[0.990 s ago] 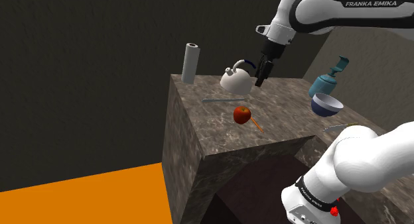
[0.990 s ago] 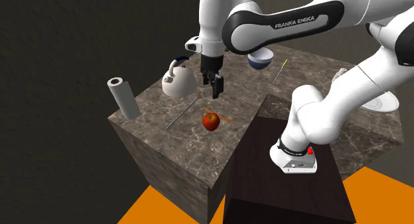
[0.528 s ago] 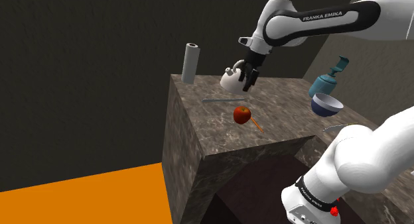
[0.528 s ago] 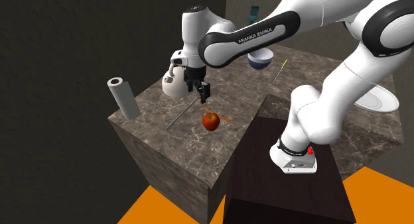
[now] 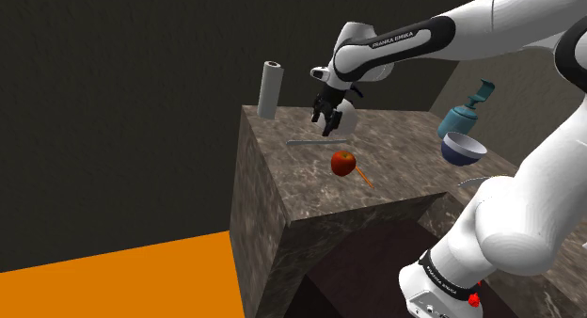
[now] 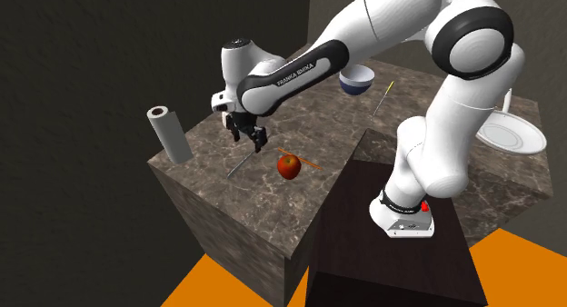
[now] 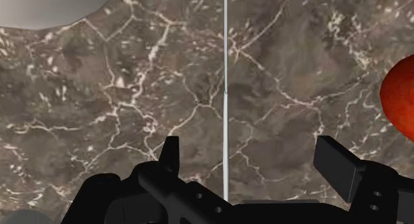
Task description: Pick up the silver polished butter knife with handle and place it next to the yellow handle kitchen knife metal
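White-veined brown counter (image 5: 414, 149), red apple (image 5: 343, 162), silver butter knife (image 5: 303, 142), orange floor (image 5: 122, 278).

Butter knife (image 5: 304, 142) beside apple (image 5: 343, 162), on counter (image 5: 404, 170)

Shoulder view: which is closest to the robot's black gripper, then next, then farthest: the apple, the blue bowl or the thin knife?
1. The thin knife, lying just below the gripper.
2. The red apple, a bit farther, lower in the view.
3. The blue bowl, far off at the view's right.
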`<state>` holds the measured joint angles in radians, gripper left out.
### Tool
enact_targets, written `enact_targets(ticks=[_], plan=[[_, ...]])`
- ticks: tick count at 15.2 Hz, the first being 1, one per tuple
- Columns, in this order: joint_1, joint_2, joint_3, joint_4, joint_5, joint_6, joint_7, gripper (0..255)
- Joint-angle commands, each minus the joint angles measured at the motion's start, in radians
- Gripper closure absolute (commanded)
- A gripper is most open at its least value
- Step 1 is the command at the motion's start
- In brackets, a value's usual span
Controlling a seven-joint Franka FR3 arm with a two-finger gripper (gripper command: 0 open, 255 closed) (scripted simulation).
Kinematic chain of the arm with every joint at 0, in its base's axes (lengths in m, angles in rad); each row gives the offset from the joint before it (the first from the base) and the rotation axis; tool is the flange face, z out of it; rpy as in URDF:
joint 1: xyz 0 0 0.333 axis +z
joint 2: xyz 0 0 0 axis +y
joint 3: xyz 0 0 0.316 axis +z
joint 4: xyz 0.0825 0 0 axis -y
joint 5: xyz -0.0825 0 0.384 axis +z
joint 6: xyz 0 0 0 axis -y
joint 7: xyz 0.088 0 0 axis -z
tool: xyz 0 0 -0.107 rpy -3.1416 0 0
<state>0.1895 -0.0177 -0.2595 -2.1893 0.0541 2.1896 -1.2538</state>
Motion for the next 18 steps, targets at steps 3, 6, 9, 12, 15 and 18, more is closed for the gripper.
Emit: enact_targets(ticks=[3, 6, 9, 12, 15, 18], plan=[[-0.001, 0.052, -0.001, -0.004, 0.019, 0.054, -0.049, 0], [0.000, 0.075, 0.001, -0.020, 0.029, 0.092, -0.056, 0], [0.000, 0.088, 0.001, -0.027, 0.035, 0.112, -0.060, 0], [0.000, 0.088, 0.001, -0.027, 0.035, 0.112, -0.060, 0], [0.000, 0.088, 0.001, -0.027, 0.035, 0.112, -0.060, 0], [0.000, 0.088, 0.001, -0.027, 0.035, 0.112, -0.060, 255]])
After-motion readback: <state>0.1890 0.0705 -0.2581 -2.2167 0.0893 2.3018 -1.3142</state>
